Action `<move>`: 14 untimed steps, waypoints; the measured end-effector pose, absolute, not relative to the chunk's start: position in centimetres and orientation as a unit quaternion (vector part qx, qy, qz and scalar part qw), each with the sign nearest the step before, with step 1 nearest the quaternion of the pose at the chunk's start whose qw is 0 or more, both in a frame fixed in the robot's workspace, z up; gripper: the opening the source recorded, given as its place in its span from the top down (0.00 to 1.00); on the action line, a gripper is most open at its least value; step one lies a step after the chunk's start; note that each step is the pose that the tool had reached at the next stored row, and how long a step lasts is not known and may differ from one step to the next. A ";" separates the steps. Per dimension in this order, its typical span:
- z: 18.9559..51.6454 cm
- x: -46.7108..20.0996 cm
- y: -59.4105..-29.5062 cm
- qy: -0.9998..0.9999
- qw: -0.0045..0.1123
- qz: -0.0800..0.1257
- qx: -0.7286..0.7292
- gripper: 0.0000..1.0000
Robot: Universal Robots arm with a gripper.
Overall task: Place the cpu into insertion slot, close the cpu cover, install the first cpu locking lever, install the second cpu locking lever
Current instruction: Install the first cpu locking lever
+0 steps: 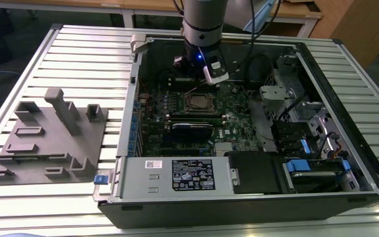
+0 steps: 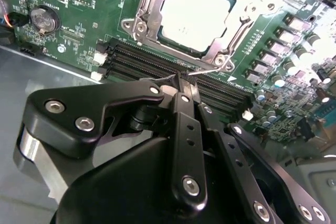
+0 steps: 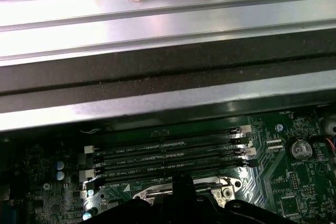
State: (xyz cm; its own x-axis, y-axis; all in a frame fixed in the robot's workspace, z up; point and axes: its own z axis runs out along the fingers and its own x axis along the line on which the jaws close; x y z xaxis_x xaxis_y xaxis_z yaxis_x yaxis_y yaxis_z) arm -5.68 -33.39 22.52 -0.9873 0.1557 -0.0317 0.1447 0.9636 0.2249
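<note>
In the exterior view my gripper (image 1: 196,81) hangs inside the open computer case, just behind the insertion slot (image 1: 199,102). In the second wrist view the cpu (image 2: 195,17) lies flat in the slot, its silver face showing through the window of the cpu cover (image 2: 223,45), which lies down over it. The gripper (image 2: 180,81) is shut, its black fingertips together over the memory slots (image 2: 157,64) beside the socket. A thin wire locking lever (image 2: 207,70) ends right at the tips; I cannot tell whether it is pinched. The first wrist view shows the socket's edge (image 3: 178,186).
A grey holder block (image 1: 45,138) stands on the slatted table at the exterior view's left. Inside the case lie the labelled power supply (image 1: 176,175), drive bays with blue tabs (image 1: 305,148) and cables (image 1: 268,64). A coin battery (image 2: 43,19) sits near the memory slots.
</note>
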 end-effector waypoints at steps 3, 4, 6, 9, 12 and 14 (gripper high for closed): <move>22.5 -5.6 -33.2 0.990 0.025 0.112 0.076 0.90; 22.5 -5.6 -33.1 0.990 0.025 0.112 0.076 0.90; 22.4 -5.5 -33.1 0.990 0.025 0.113 0.076 0.90; 22.3 -5.2 -33.0 0.990 0.025 0.113 0.076 0.90; 22.2 -5.0 -33.0 0.990 0.025 0.112 0.076 0.90; 22.2 -5.0 -33.0 0.990 0.024 0.112 0.076 0.90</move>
State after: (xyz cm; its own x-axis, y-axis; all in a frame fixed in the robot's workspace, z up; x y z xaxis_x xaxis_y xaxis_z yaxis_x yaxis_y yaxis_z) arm -5.03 -33.03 22.18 -0.9873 0.1557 -0.0315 0.1447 0.9632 0.2264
